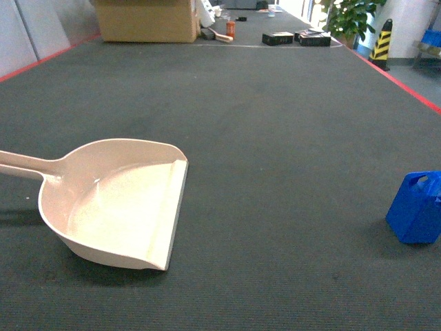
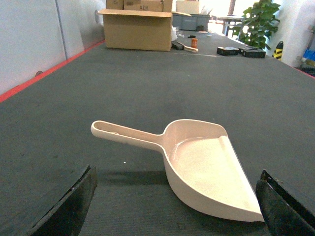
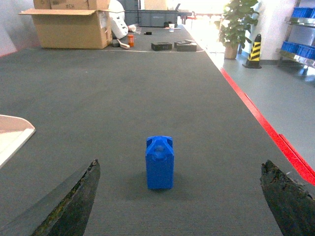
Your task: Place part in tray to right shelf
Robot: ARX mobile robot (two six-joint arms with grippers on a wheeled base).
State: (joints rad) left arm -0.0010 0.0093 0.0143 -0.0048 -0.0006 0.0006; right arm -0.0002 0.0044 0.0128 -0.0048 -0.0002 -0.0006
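Observation:
The cream dustpan-shaped tray [image 1: 117,207] lies on the dark carpet at the left with its handle pointing left; it holds nothing. In the left wrist view the tray [image 2: 206,167] sits just ahead of my left gripper [image 2: 177,209], which is open, its dark fingers [image 2: 69,206] wide apart and touching nothing. The small blue part [image 1: 417,207] stands upright at the far right. My right gripper [image 3: 179,201] is open, and the part [image 3: 159,162] stands ahead of it, slightly left of centre and apart from the fingers [image 3: 288,201]. A steel shelf with blue crates [image 3: 301,49] shows at the far right.
A cardboard box [image 1: 146,21] stands at the back, with black boxes [image 1: 303,38] and small items beside it. A potted plant [image 1: 351,17] and a yellow-black bollard [image 1: 381,43] are at the back right. A red line [image 3: 266,128] borders the carpet.

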